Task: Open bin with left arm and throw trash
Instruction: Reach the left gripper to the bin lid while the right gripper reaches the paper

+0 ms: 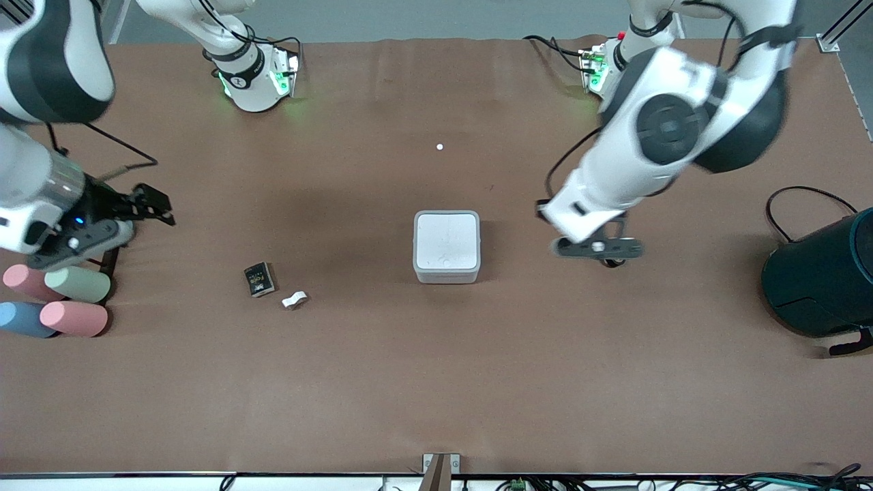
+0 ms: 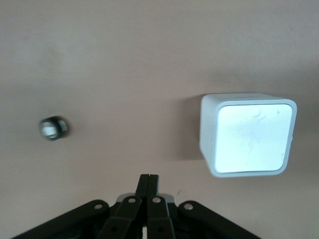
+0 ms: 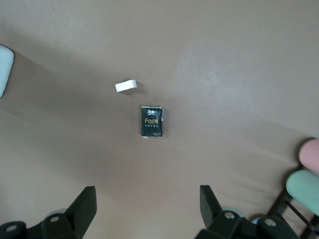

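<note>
The bin (image 1: 447, 245) is a small white-grey box with its flat lid down, at the table's middle; it also shows in the left wrist view (image 2: 247, 134). My left gripper (image 1: 599, 247) is shut and empty (image 2: 148, 176), over bare table beside the bin, toward the left arm's end. The black ring with a white centre (image 2: 52, 128) lies on the table near it. The black packet (image 1: 259, 279) and the white scrap (image 1: 294, 299) lie toward the right arm's end; both show in the right wrist view (image 3: 151, 121) (image 3: 125, 85). My right gripper (image 1: 155, 206) is open and empty (image 3: 148, 189).
Pink, green and blue foam cylinders (image 1: 68, 293) lie on a rack at the right arm's end. A big dark teal cylinder (image 1: 822, 279) with a cable stands at the left arm's end. A tiny white dot (image 1: 440, 146) lies farther from the camera than the bin.
</note>
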